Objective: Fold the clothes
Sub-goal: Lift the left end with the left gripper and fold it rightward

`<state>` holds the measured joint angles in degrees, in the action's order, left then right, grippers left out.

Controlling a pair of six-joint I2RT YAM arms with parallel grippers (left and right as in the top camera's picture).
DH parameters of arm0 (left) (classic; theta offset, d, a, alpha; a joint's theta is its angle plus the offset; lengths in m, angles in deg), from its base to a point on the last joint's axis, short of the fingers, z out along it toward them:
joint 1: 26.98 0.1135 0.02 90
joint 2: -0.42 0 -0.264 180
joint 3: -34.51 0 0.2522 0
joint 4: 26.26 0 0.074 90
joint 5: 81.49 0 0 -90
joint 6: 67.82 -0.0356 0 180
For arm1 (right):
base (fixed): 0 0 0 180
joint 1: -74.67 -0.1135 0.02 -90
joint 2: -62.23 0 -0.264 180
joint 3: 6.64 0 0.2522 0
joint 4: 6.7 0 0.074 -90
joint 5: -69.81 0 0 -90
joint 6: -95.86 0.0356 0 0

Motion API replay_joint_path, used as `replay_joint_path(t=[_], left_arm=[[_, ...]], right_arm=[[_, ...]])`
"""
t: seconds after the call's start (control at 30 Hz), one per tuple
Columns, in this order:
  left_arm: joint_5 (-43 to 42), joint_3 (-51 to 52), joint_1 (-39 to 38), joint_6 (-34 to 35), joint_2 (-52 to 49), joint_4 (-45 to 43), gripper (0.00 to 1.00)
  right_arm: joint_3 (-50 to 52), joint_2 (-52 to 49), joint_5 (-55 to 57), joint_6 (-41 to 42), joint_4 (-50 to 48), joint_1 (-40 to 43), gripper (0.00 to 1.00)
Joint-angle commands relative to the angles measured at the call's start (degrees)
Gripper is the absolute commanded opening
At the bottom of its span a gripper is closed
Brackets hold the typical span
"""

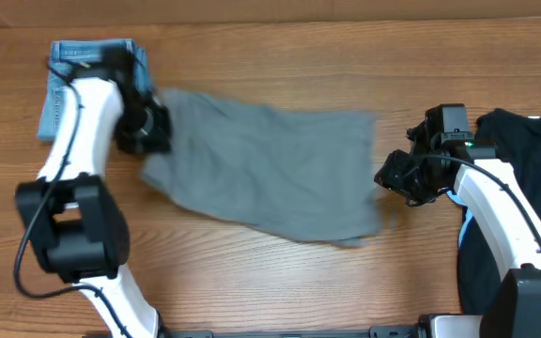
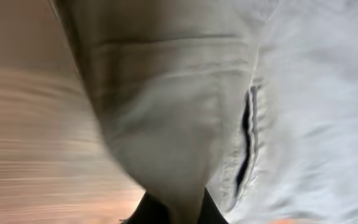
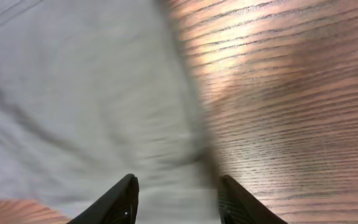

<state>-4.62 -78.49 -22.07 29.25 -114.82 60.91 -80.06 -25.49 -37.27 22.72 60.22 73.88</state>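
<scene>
The grey shorts (image 1: 270, 169) lie spread across the middle of the table. My left gripper (image 1: 148, 127) is at their left end, shut on a fold of the grey fabric; in the left wrist view the cloth (image 2: 166, 124) rises from between the fingers (image 2: 178, 214), with a pocket slit beside it. My right gripper (image 1: 393, 176) is open at the right edge of the shorts. In the right wrist view its fingers (image 3: 178, 193) straddle the grey hem (image 3: 92, 99) over the wood.
Small light-blue denim shorts (image 1: 69, 80) lie at the back left, partly under my left arm. A black garment heap (image 1: 524, 160) sits at the right edge, under my right arm. The wooden table (image 1: 280, 282) shows in front.
</scene>
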Motion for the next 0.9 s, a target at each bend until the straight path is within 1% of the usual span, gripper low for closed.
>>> replay_joint_path(t=[0.0,0.07,0.13,0.27,0.4,0.47,0.67,0.73,0.77,0.8,0.87], left_arm=[[-1.90,-8.76,-1.07,-1.70,5.01,2.54,0.04],[-5.60,-9.68,-2.97,-1.03,5.49,2.51,0.04],[-6.99,-9.66,-5.44,-0.09,5.46,2.67,0.04],[-7.06,-8.68,-12.07,0.92,4.98,1.75,0.04],[-6.78,-8.59,-20.72,2.91,4.15,-1.46,0.04],[-5.09,-8.59,-24.72,4.24,3.32,-3.23,0.04],[3.93,-8.59,-34.69,7.43,-1.33,-5.86,0.04],[4.07,-8.59,-37.20,9.01,-4.02,-6.47,0.04],[3.85,-8.59,-38.38,10.12,-5.55,-6.71,0.06],[3.54,-8.59,-39.45,11.34,-6.99,-6.95,0.11],[0.63,-8.59,-41.16,12.70,-9.55,-7.96,0.28]], right_arm=[[0.09,0.15,0.48,-0.15,-0.15,-0.17,0.45],[0.09,0.15,0.48,-0.15,-0.15,-0.17,0.45],[0.09,0.15,0.50,-0.15,-0.15,-0.17,0.45],[0.09,0.15,0.50,-0.15,-0.11,-0.17,0.44],[0.09,0.15,0.52,-0.15,-0.39,-0.17,0.44],[0.09,0.15,0.52,-0.15,-0.50,-0.17,0.45],[0.09,0.04,0.50,-0.17,-0.59,-0.17,0.45],[0.09,0.00,0.50,-0.17,-0.55,-0.17,0.45],[0.09,0.00,0.50,-0.17,-0.52,-0.17,0.45],[0.09,0.00,0.50,-0.17,-0.52,-0.17,0.44],[0.09,0.00,0.50,-0.15,-0.57,-0.17,0.45]])
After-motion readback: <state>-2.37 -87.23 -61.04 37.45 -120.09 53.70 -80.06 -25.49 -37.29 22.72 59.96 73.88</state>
